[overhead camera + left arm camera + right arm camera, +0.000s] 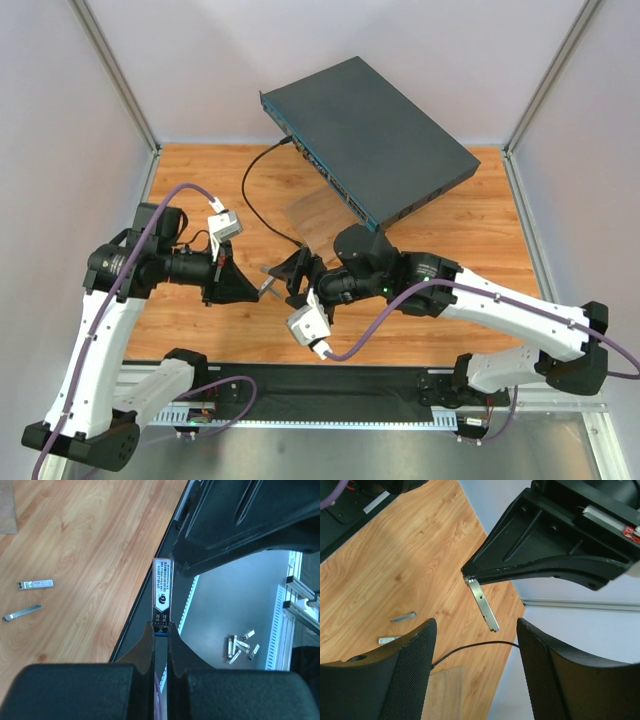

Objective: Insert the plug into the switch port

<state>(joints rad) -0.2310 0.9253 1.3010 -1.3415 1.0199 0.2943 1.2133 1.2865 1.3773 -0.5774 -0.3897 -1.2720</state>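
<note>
The left hand (160, 630) clamped the plug (162, 587). The right hand (476, 630) stood apart, flanking its tip without touching. The switch (375, 130) edged the desk (190, 190) at one o'clock.

White arm links (95, 350), black joints (120, 265), purple cables (178, 187), black dimpled fingers (410, 680).

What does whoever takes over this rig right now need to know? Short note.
Left gripper: shut on the plug, gripping one end and holding it above the table.
Right gripper: fingers open, facing the plug's free end, not gripping it.
Switch: at the far side, port edge towards the arms; a black cable runs to that edge.
A labelled module and a bare metal piece lie on the wood.
Done: plug picked up.
Left: probably hand it to the right gripper, carry it to the switch, insert it.
</note>
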